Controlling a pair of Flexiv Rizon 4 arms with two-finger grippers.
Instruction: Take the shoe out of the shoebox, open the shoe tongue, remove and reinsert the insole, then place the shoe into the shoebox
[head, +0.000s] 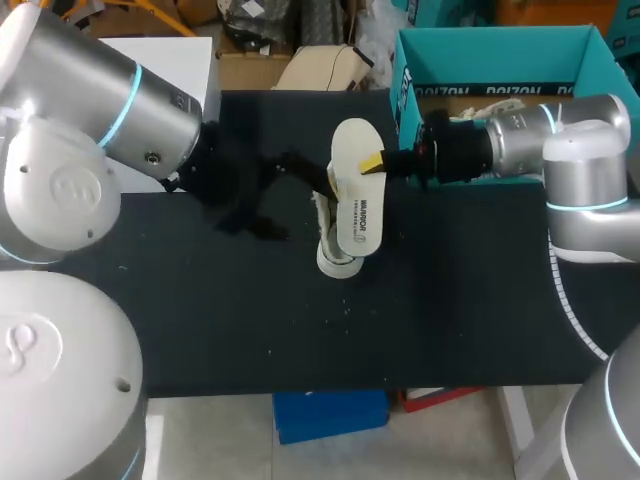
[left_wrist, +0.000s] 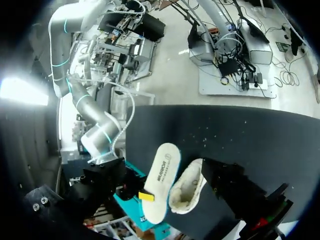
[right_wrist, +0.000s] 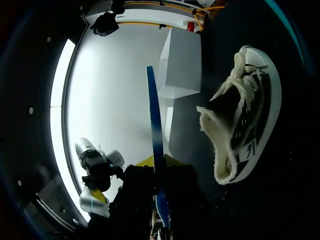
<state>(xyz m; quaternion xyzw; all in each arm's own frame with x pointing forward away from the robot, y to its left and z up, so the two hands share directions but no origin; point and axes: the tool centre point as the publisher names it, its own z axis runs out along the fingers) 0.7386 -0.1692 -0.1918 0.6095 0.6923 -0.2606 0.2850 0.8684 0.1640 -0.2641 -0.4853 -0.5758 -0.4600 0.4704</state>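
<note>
Right wrist view. Nearest the lens, the right gripper (right_wrist: 159, 164) is clamped on the insole (right_wrist: 154, 120). The insole is seen edge-on as a thin blue-edged strip running out between the yellow tips. It is pinched by one long edge, presumably so that the free length can be fed back into the shoe. Ahead of the gripper and beside the insole, the fleece-lined sneaker (right_wrist: 245, 115) stands upright on the black table (right_wrist: 290, 200). Its collar is turned toward the gripper, so the opening is offered for reinsertion.

Head view. At frame centre the insole is held flat above the sneaker by the right arm (head: 520, 150), which is stretched level from the right edge with its wrist pointing left. The left gripper (head: 285, 190) is set in from the upper left, near the tongue. It is open. Farthest, at upper right, the teal shoebox (head: 500, 55) stands open for the return.
</note>
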